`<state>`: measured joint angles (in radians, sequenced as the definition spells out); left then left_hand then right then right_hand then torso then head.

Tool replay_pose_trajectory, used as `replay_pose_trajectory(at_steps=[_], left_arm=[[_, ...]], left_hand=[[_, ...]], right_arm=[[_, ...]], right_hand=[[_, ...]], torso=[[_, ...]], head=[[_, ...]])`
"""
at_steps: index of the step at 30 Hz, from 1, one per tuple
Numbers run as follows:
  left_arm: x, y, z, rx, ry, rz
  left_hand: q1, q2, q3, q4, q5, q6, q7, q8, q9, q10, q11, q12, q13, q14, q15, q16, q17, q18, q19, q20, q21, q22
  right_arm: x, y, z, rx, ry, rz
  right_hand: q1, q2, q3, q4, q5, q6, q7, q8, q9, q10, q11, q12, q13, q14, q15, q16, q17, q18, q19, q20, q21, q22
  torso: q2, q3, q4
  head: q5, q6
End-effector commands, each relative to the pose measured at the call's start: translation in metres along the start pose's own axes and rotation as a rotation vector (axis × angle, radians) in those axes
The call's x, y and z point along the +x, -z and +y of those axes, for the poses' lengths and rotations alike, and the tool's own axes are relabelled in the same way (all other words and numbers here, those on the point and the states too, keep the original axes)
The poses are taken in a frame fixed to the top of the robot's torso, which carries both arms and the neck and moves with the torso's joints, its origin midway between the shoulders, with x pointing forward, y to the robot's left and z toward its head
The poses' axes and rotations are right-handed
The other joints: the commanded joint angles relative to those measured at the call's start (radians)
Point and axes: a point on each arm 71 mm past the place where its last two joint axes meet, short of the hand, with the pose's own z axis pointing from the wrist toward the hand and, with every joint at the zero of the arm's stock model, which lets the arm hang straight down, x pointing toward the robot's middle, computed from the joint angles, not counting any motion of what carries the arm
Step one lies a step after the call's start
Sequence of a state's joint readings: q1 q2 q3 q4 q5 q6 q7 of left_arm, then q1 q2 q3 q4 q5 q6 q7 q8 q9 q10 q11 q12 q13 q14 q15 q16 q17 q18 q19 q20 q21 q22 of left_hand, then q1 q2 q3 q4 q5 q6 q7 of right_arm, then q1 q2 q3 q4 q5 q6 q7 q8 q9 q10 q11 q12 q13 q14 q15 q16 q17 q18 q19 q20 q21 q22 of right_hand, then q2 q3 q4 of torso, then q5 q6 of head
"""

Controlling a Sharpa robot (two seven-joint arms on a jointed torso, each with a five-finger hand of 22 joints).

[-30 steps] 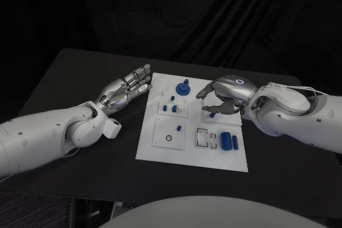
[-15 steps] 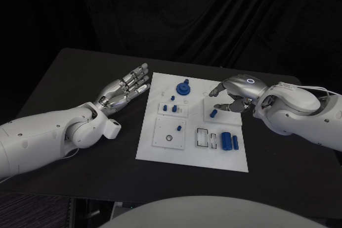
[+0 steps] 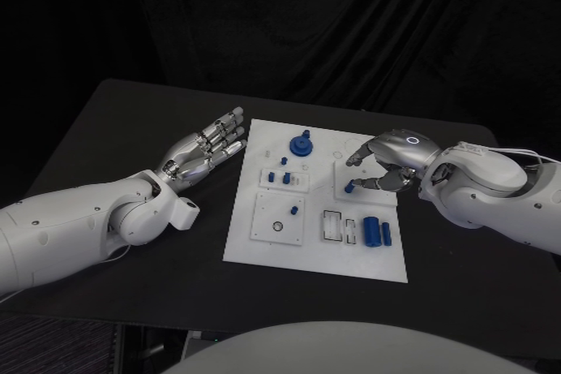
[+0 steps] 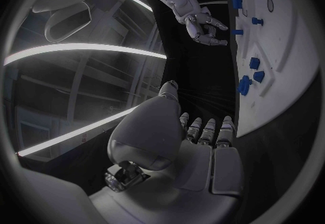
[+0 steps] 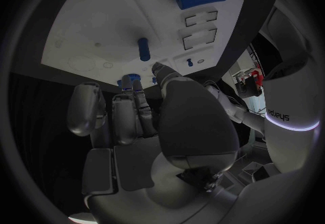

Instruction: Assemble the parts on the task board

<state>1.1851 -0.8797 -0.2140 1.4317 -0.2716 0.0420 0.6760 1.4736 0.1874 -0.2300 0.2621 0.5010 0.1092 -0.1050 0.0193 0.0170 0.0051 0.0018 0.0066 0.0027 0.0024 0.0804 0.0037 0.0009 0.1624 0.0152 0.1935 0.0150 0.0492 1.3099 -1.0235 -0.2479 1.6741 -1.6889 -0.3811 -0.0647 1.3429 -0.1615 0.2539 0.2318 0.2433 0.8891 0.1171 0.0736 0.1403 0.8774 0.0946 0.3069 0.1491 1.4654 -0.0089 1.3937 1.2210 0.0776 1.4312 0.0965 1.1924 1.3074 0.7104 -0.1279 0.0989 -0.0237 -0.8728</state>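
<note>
White flat plastic task board (image 3: 318,252) lies mid black tabletop (image 3: 105,122). Right hand (image 3: 386,159) has shifted a little and lowered slightly vs a sec ago, still at the small blue peg; fingers loosely apart, holding nothing. Small blue peg (image 3: 349,186) stands in its raised square block with the right thumb close to it, so that insertion isn't clearly done yet. Left hand (image 3: 205,145) unchanged: flat, fingers spread, empty, just beside board's left edge. Two blue cylinders (image 3: 374,230) lie near right edge.
</note>
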Motion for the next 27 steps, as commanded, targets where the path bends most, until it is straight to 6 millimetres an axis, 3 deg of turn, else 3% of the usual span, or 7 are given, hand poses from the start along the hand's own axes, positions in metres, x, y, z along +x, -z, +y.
replay_pose_trajectory(at_steps=[1, 12, 27], left_arm=[[0.001, 0.001, -0.001, 0.032, 0.006, 0.004], [0.002, 0.001, 0.0, 0.025, 0.014, 0.011], [0.004, 0.002, 0.001, 0.017, 0.023, 0.02]], left_hand=[[0.001, 0.001, 0.001, 0.006, 0.0, -0.002, 0.005, -0.002, 0.001, -0.002, 0.006, -0.006, -0.002, -0.002, 0.007, -0.004, -0.001, 0.011, 0.0, 0.006, -0.003, -0.001], [0.002, 0.002, 0.002, 0.005, 0.001, -0.001, 0.008, -0.002, 0.001, -0.002, 0.008, -0.006, -0.002, -0.002, 0.01, -0.004, -0.001, 0.011, 0.0, 0.013, -0.003, -0.001], [0.008, 0.0, 0.003, -0.001, 0.008, 0.005, 0.02, -0.001, 0.002, -0.001, 0.018, -0.005, -0.002, -0.002, 0.014, -0.004, -0.001, 0.013, 0.001, 0.022, -0.003, -0.001]], right_arm=[[0.005, 0.002, -0.001, 0.023, 0.007, 0.021], [0.019, -0.001, -0.001, 0.031, 0.001, 0.061], [0.027, -0.009, 0.002, 0.017, -0.001, 0.072]], right_hand=[[-0.008, -0.007, -0.004, 0.008, 0.002, 0.003, -0.003, -0.001, -0.003, 0.009, -0.001, 0.004, -0.001, 0.014, -0.002, 0.004, 0.0, -0.002, 0.001, -0.001, 0.001, 0.164], [0.021, 0.002, -0.002, 0.013, 0.003, 0.039, 0.013, 0.013, -0.004, 0.033, -0.003, 0.004, -0.006, 0.013, 0.006, -0.001, -0.008, -0.001, 0.0, 0.005, -0.007, 0.162], [0.078, 0.021, 0.042, -0.026, 0.003, 0.112, 0.008, 0.039, 0.01, 0.093, -0.012, -0.011, -0.023, 0.015, 0.001, -0.001, -0.006, -0.001, 0.001, 0.002, -0.006, 0.162]], torso=[[0.0, -0.0001, 0.0005], [0.0, 0.0, -0.0001], [0.001, 0.0014, 0.0006]], head=[[-0.001, 0.0], [0.003, 0.0], [0.001, 0.0]])
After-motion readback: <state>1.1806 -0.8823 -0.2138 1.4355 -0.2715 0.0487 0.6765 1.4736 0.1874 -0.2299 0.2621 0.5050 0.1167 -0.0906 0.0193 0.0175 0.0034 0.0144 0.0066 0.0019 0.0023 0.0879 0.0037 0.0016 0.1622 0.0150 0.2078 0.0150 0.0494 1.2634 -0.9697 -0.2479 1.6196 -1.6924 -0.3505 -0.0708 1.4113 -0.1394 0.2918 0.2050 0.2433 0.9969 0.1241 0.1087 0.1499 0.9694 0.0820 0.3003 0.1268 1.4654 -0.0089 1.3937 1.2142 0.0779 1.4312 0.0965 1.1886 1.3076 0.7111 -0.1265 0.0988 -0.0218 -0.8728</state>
